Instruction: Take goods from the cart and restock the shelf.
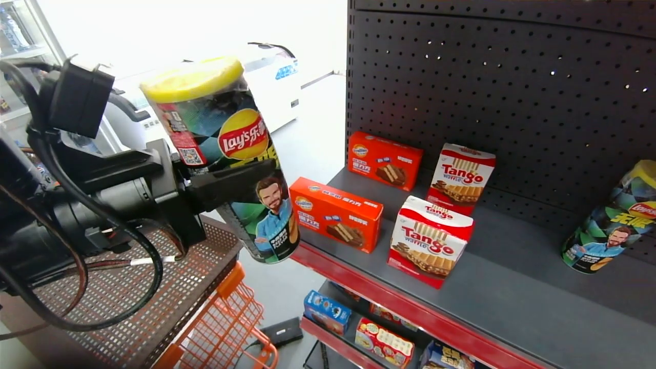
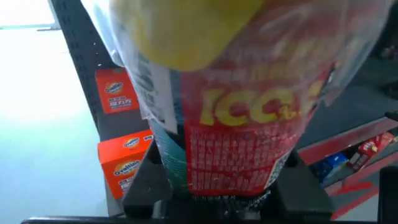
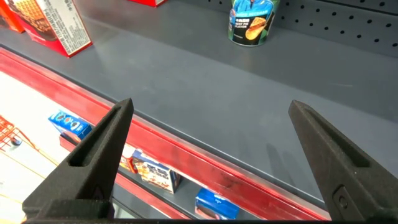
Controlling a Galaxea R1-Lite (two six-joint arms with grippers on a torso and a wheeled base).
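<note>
One canister point(image 1: 225, 128) in the left end effector point(image 1: 240, 193) hangs outside the shelf edge point(image 1: 369, 293).

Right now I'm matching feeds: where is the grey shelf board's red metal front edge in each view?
Head view: red front edge slanting below the front orange box.
Left wrist view: thin strip beside the yellow-lidded chip can.
Right wrist view: band beyond the open right gripper.
Shared landmark: blue snack box beneath it.

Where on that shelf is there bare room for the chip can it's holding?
The held can would fit best on the bare shelf between the wafer boxes and the standing can. The left end is crowded: orange boxes and wafer boxes stand close together.
</note>
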